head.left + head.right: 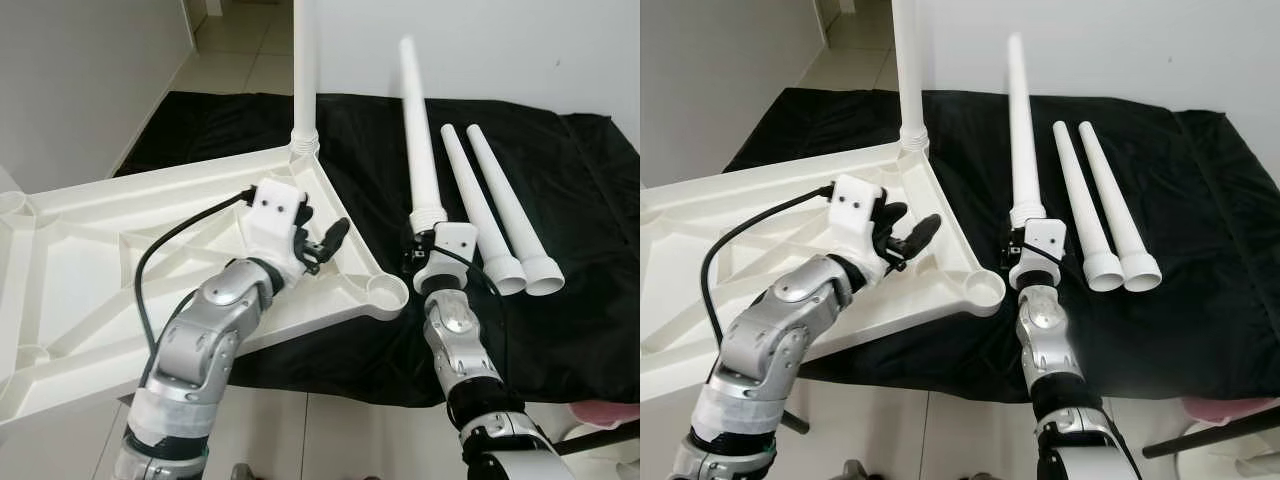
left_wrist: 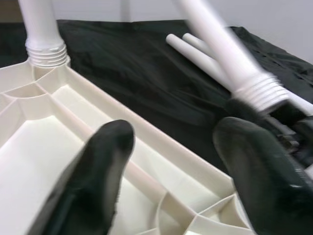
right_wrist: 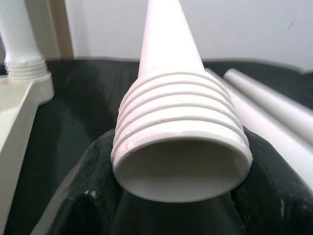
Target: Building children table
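While the upturned white tabletop [image 1: 90, 260] lies ribbed side up across the left of the black cloth [image 1: 560, 330], 1 leg [image 1: 306, 70] stands screwed into its far corner socket at about 12 o'clock. The near corner socket [image 1: 388, 291], at about 3 o'clock of the tabletop, is empty. No writing or label can be read on any part.

The right gripper [image 1: 421, 243] is closed around the threaded end of a 2nd leg [image 1: 418, 130], just right of that empty socket, the leg tilting up and away toward 12 o'clock. Its forearm reaches up from the bottom edge.

The left gripper [image 1: 322, 244] hovers over the tabletop's right rim with its fingers [image 2: 105, 161] spread apart and nothing between them, elbow bent, wrist pointing toward 3 o'clock.

2 spare legs [image 1: 505, 205] lie side by side on the cloth at about 2 o'clock.
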`<state>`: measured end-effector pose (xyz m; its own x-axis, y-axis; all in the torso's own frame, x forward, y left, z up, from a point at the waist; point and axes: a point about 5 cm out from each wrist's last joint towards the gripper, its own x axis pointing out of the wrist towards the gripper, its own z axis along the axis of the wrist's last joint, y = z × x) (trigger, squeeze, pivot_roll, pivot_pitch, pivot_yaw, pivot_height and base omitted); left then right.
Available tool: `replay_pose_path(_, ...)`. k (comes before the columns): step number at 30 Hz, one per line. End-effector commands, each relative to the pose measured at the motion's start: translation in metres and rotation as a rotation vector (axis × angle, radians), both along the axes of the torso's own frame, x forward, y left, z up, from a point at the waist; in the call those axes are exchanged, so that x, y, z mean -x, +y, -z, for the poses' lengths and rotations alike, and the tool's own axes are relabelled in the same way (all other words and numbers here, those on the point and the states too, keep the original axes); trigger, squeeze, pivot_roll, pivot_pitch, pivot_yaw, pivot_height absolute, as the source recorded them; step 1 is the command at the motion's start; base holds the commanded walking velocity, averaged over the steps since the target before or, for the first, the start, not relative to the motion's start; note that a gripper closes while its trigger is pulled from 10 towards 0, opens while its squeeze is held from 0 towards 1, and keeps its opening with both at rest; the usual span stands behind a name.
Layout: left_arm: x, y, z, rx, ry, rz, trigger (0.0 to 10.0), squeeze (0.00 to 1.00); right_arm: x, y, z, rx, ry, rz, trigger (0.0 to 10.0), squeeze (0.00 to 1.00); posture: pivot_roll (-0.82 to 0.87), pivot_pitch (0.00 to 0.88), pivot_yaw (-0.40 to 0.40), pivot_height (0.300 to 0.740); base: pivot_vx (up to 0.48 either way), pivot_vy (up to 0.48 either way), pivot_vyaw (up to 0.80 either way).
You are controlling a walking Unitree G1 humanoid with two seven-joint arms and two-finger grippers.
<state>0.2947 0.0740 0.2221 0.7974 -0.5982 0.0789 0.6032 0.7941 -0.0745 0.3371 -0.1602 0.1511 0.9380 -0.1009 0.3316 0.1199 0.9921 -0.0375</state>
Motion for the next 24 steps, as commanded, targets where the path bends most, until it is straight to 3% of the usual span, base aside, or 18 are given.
replay_pose_path(1,0.005,-0.005,-0.002,0.047,0.033,0.254,10.0,1.0,0.013,-0.001,-0.013,0.081,-0.116,0.032,10.0,0.0,-0.01,0.091,0.06,0.74,0.0,0.0,0.0)
replay_pose_path(6,0.003,-0.007,-0.012,0.118,0.072,0.378,10.0,1.0,0.028,0.0,-0.014,0.164,-0.173,0.057,10.0,0.0,-0.05,0.075,0.098,0.74,0.0,0.0,0.0)
replay_pose_path(7,0.001,-0.008,-0.018,0.149,0.091,0.414,10.0,0.66,0.035,0.002,-0.014,0.193,-0.194,0.051,10.0,0.0,-0.07,0.07,0.108,0.74,0.0,0.0,0.0)
replay_pose_path(8,-0.002,-0.009,-0.024,0.177,0.109,0.438,10.0,0.0,0.041,0.004,-0.015,0.215,-0.213,0.047,10.0,0.0,-0.07,0.068,0.113,0.74,0.0,0.0,0.0)
replay_pose_path(15,-0.01,-0.012,-0.039,0.217,0.137,0.504,10.0,0.0,0.052,0.009,-0.018,0.261,-0.247,0.024,10.0,0.0,-0.09,0.054,0.131,0.74,0.0,0.0,0.0)
replay_pose_path(16,-0.017,-0.012,-0.058,0.292,0.15,0.568,10.0,0.0,0.058,0.013,-0.023,0.312,-0.284,0.015,10.0,0.0,-0.1,0.045,0.144,0.74,0.0,0.0,0.0)
replay_pose_path(24,-0.023,-0.013,-0.082,0.386,0.208,0.664,10.0,0.0,0.066,0.032,-0.036,0.407,-0.374,-0.045,10.0,0.0,-0.11,0.059,0.15,0.74,0.0,0.0,0.0)
